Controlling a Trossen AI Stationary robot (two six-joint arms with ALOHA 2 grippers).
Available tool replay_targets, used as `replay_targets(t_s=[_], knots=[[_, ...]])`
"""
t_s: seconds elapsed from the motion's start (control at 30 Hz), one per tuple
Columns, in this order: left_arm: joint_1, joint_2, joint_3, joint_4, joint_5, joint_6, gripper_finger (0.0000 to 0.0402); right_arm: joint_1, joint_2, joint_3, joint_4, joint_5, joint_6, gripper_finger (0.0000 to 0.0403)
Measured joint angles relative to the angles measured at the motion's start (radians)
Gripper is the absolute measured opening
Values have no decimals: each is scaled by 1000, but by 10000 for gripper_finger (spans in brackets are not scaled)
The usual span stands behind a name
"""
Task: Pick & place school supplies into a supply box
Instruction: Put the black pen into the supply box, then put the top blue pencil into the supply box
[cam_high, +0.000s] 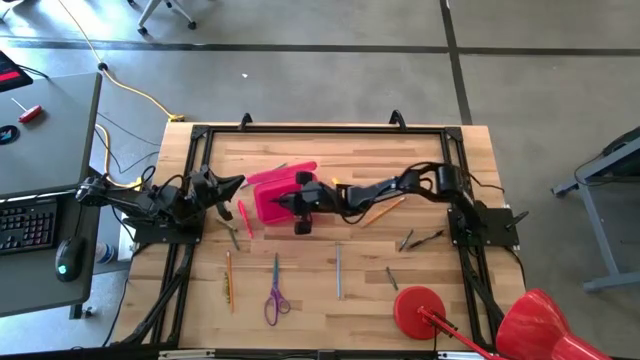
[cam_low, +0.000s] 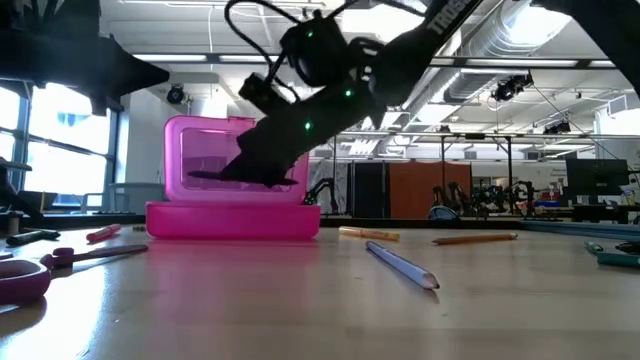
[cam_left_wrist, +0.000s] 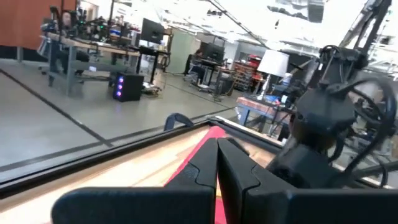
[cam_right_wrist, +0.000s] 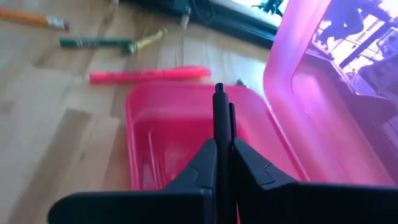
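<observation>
Pink supply box (cam_right_wrist: 186, 124) open, right tool (cam_right_wrist: 222, 155) clamping black pen (cam_right_wrist: 219, 118) above it, left tool (cam_left_wrist: 217, 180) closed at table edge.

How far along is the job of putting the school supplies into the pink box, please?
Early, it seems. Nothing shows inside the pink box yet. In hand: the right gripper holds a black pen over the open box. Left: the pink pen, green pencil, scissors, grey pen and orange pencil lie on the table. The left gripper waits beside the box, shut.
</observation>
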Motion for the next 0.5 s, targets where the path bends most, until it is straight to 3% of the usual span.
replay_targets(t_s=[0.2, 0.5], knots=[[0, 0, 0, -28, 1, 0, 40, -33, 87, 61, -2, -63, -8, 37], [0, 0, 0, -69, -1, -3, 40, -70, 94, 83, -85, 18, -12, 43]])
